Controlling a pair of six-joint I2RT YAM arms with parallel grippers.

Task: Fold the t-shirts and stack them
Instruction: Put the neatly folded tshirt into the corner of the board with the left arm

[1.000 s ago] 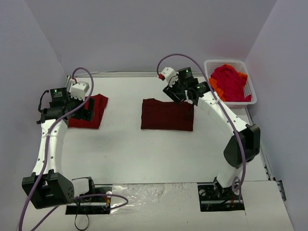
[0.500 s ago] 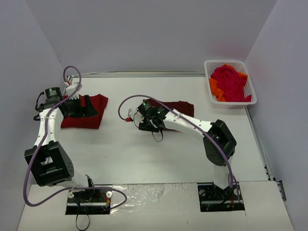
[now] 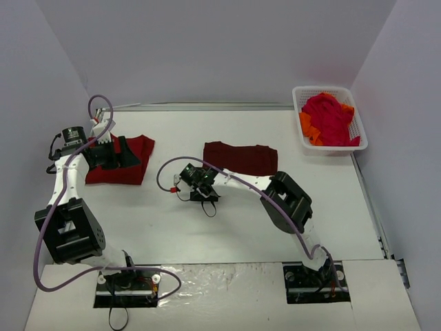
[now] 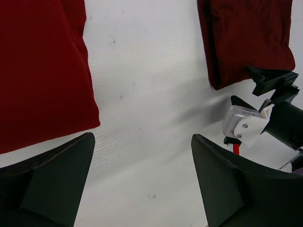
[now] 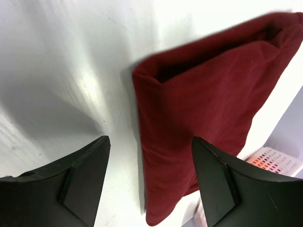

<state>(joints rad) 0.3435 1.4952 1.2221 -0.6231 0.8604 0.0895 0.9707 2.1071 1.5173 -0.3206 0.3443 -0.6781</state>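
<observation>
A folded dark maroon t-shirt (image 3: 241, 158) lies mid-table; the right wrist view shows its folded edge (image 5: 208, 104). My right gripper (image 3: 202, 185) is low over the table just off its front-left corner, open (image 5: 150, 142) and holding nothing, with the shirt's edge ahead of its fingers. A folded brighter red t-shirt (image 3: 122, 171) lies at the left. My left gripper (image 3: 122, 153) hovers over its near edge, open (image 4: 142, 137) above bare table, red cloth (image 4: 40, 71) beside its left finger. More red and orange t-shirts (image 3: 329, 118) are heaped in the basket.
The white lattice basket (image 3: 358, 114) stands at the back right against the wall. Grey walls close in the table on three sides. The right arm's elbow (image 3: 286, 196) stretches across the table's middle, and a purple cable loops near its wrist.
The right arm swung from the maroon shirt's back right corner to its front left. That shirt now lies narrower front to back. The left arm shifted slightly over the red shirt.
</observation>
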